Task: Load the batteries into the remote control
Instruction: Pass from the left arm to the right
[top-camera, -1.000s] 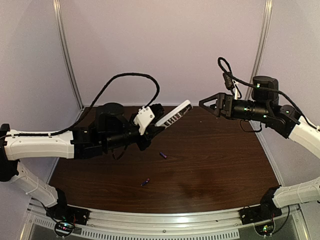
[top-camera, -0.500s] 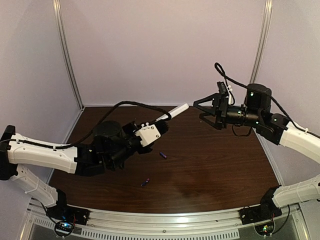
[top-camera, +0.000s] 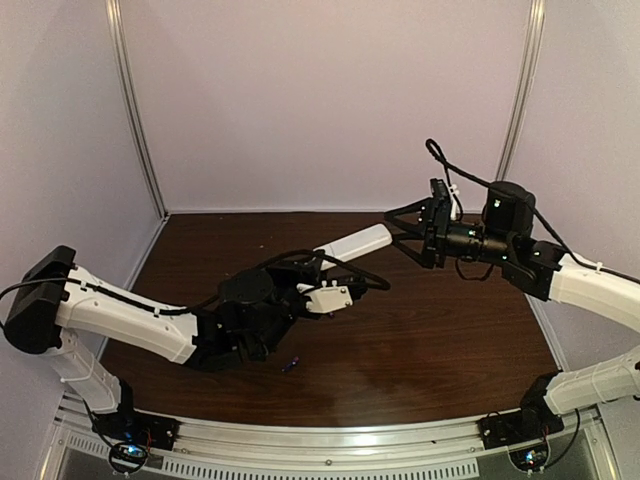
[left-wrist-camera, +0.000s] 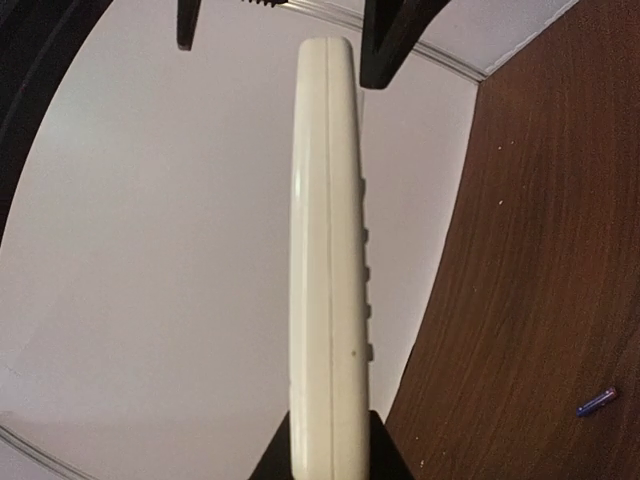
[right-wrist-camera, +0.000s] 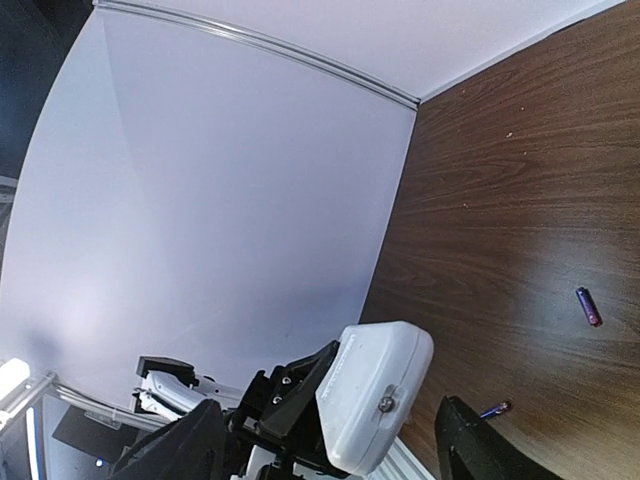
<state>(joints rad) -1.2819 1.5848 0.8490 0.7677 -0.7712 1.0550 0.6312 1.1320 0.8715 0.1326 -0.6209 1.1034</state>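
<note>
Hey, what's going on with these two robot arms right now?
The left gripper is clamped on one end of the white remote control and holds it up in the air, pointing it at the other arm. The right gripper is open, with its fingers on either side of the remote's far end, not closed on it. Both batteries lie loose on the table, so nothing is loaded yet.
</note>
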